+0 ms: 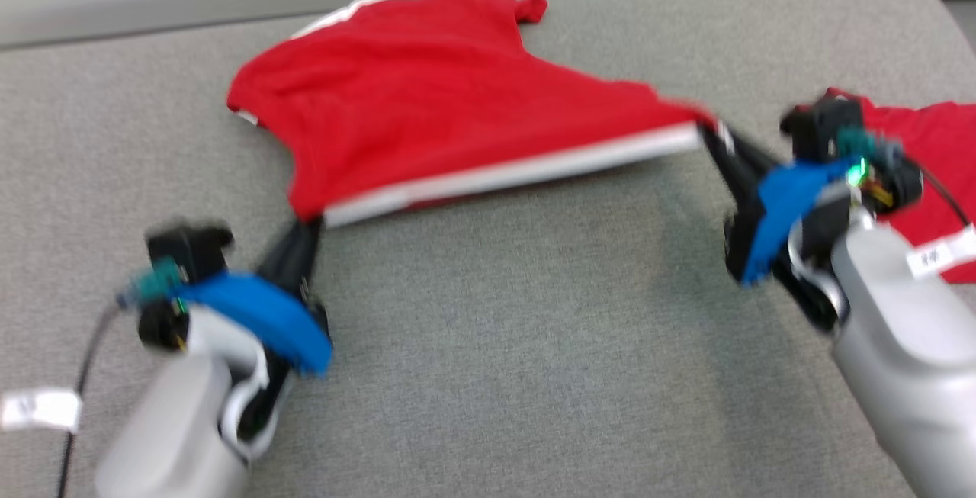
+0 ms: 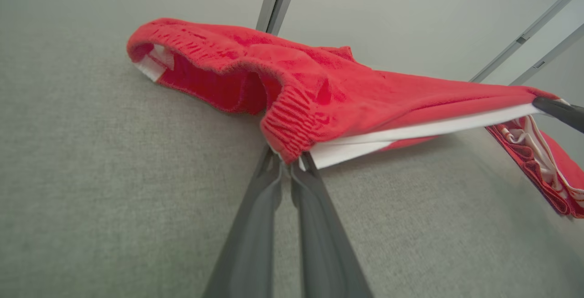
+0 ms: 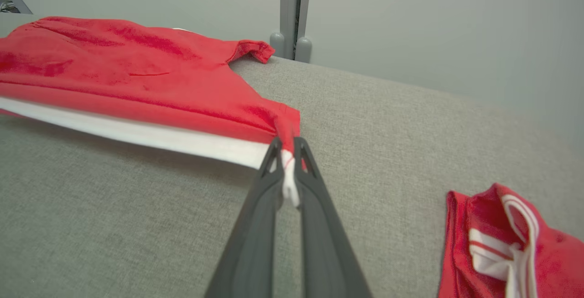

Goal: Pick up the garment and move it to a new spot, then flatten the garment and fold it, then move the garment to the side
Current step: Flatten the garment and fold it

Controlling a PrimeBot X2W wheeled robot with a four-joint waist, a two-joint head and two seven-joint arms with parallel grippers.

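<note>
The left jaws and right jaws each pinch tight a near corner of the red garment (image 1: 427, 94), its white hem taut above the grey surface (image 1: 496, 345), its far side lying there.

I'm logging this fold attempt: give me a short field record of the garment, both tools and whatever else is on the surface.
garment: red garment, white band on near edge, far part on grey surface, near edge lifted
left tool: shut on the band's left corner
right tool: shut on the band's right corner
band: straight between the tools
other: second red garment, crumpled, to the right, apart
</note>
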